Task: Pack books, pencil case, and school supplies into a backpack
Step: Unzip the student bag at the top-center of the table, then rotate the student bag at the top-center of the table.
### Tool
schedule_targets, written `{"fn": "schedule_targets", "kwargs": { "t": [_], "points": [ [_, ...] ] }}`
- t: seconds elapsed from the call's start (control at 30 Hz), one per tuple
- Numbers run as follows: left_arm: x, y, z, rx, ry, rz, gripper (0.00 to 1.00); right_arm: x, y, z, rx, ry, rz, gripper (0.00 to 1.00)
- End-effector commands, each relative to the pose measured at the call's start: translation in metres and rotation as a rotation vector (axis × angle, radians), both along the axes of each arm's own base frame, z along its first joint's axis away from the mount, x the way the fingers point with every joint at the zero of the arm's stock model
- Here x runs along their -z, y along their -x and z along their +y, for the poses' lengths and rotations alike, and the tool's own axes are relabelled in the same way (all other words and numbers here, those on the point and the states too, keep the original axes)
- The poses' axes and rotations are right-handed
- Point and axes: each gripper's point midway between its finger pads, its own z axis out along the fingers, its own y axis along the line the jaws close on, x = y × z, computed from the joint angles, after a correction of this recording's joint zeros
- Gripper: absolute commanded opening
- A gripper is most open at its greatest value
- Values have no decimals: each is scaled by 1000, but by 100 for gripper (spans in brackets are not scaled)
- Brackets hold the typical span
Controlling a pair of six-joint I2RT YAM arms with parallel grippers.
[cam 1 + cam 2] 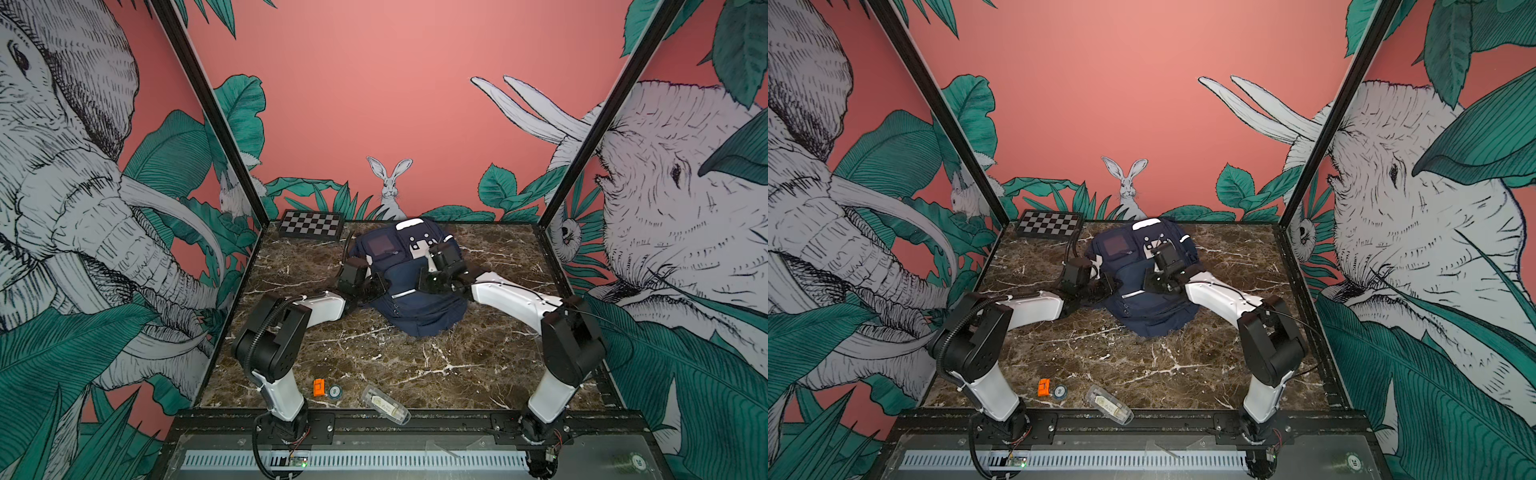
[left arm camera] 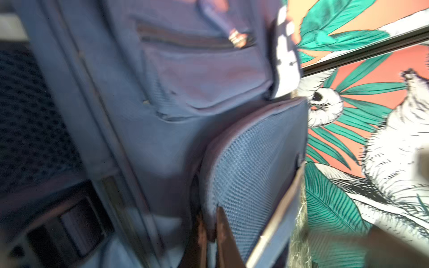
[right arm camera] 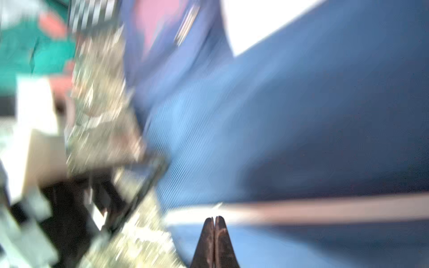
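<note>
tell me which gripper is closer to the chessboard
Left. The left gripper pinches the backpack on the side toward the chessboard. The right gripper is shut over the backpack's opposite half, farther from the board.

High front pair; wrists near backpack (image 2: pixel 162 143)

Toward the back middle of the table (image 1: pixel 457 365): backpack (image 1: pixel 409 291), lying flat. Behind it to the left, against the back edge: chessboard (image 1: pixel 311 225). Along the front edge, well apart from the backpack, from left to right: small block (image 1: pixel 318 387), round token (image 1: pixel 335 391) just beside it, then pencil case (image 1: pixel 385 404), all left of centre.
</note>
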Motion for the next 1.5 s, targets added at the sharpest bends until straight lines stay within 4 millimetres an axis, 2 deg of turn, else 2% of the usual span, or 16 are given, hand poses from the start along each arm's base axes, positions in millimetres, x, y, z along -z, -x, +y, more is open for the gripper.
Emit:
{"fn": "schedule_targets", "kwargs": {
  "t": [0.0,0.17,0.27,0.4,0.47,0.57,0.63,0.73,0.8,0.93,1.03,1.1,1.2,1.23,1.37,1.47],
  "points": [
    [8,36,-20,67,-7,66,0,5,3,-23,-31,96,-10,0],
    [4,30,-30,65,24,57,0,12,39,-29,-86,103,27,0],
    [-6,25,-42,85,46,44,0,1,64,-18,-130,75,12,1],
    [-19,23,-67,140,87,30,3,4,96,-2,-146,55,24,26],
    [-24,24,-80,167,105,27,5,9,108,5,-140,46,26,32],
    [-29,25,-87,171,114,17,9,26,110,-9,-59,90,46,35],
    [-28,26,-84,158,102,13,13,39,110,-29,-12,142,96,35],
    [-24,30,-80,169,76,21,17,48,110,-50,31,170,118,35],
    [-22,34,-79,175,77,25,21,55,104,-63,57,176,140,35],
    [-16,41,-73,166,71,31,21,65,80,-85,108,154,149,35],
    [-6,48,-69,170,59,48,16,66,57,-90,125,128,145,35],
    [1,53,-70,177,53,60,13,60,41,-92,135,120,127,35],
    [10,58,-74,186,51,77,12,60,19,-94,136,135,124,35],
    [12,69,-85,219,54,82,12,58,10,-94,140,130,118,35],
    [14,83,-109,262,73,91,14,44,-22,-91,131,116,82,34],
    [16,88,-119,281,76,97,18,29,-33,-87,101,112,85,35]
  ]
}}
